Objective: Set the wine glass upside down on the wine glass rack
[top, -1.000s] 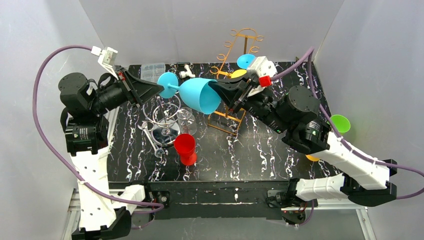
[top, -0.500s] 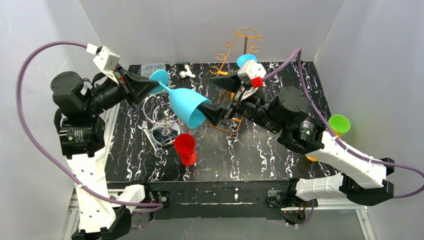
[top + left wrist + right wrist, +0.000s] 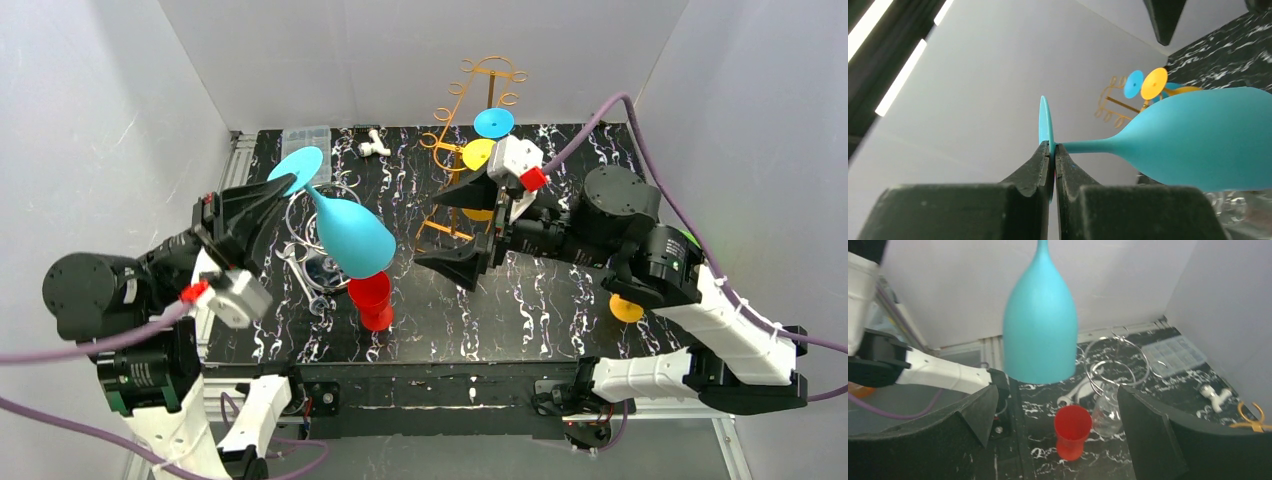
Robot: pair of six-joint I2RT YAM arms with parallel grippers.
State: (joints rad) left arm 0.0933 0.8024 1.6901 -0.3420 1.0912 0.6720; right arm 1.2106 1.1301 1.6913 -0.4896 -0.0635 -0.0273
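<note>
The teal wine glass (image 3: 350, 235) is hanging bowl-down in the air over the left half of the counter (image 3: 500, 320), its mouth pointing at the red cup (image 3: 372, 295) just below and its stem slanting up to the foot disc. The left gripper (image 3: 288, 183) is pinching that foot by its edge. In the left wrist view its fingers (image 3: 1038, 170) are pressed nearly together, with only the thin disc between them. Nothing else is touching the glass, so this arm is carrying it alone.

The right gripper (image 3: 450, 230) is standing apart from the bowl with its fingers spread wide and holding nothing, between the glass and the gold wire rack (image 3: 492, 68) at the back of the counter. That rack is already bearing a blue foot (image 3: 493, 123) and a yellow foot (image 3: 477, 154), so it is probably the target. A silver wire stand (image 3: 320, 215) is also sitting just behind the red cup.

Judging by this, the turning-over step looks done and passing the glass to the right gripper is the step in hand. The next move is calling for the left arm to hold the glass out to the right gripper. It then has to release the glass to the right gripper, which is to bring it across to a free arm of the gold rack and slide the stem in so that the foot rests on the wire. The right arm probably needs to be moving in first, to take the glass.
</note>
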